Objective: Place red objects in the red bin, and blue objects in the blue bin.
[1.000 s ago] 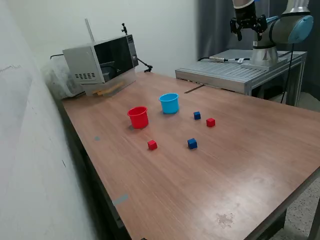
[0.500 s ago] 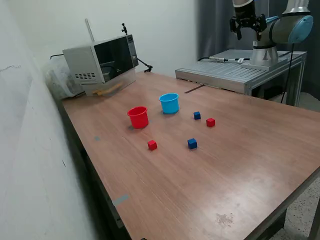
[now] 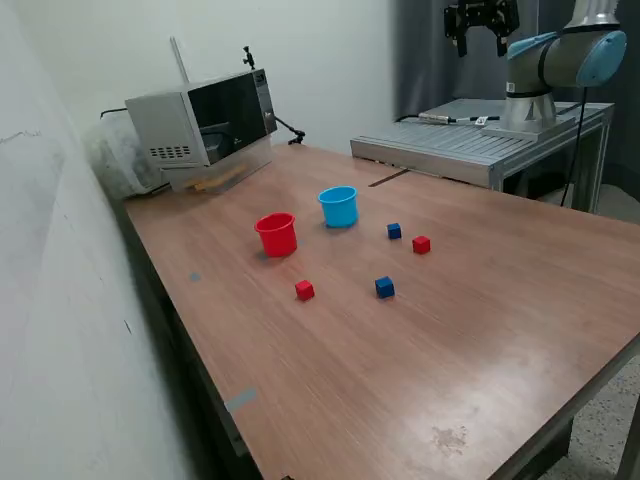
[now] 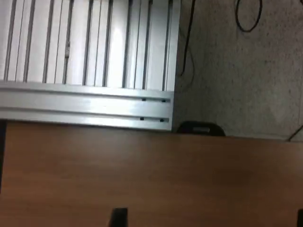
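High above the far table edge, the gripper [image 3: 481, 22] is being swung toward the exterior view's left, jaws spread and empty, while all four cubes, among them the nearest red cube [image 3: 304, 290], are being left untouched on the table [image 3: 480, 330] beside the cups.

Gripper [image 3: 481, 27] raised high at the exterior view's top right, pointing down, fingers spread apart, nothing between them.

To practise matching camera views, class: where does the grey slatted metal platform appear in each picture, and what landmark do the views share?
Exterior view: the metal platform sits at the upper part of the exterior view's right, behind the table, under the arm's base.
Wrist view: the platform is seen from above, adjoining the table.
Shared landmark: the wooden table.
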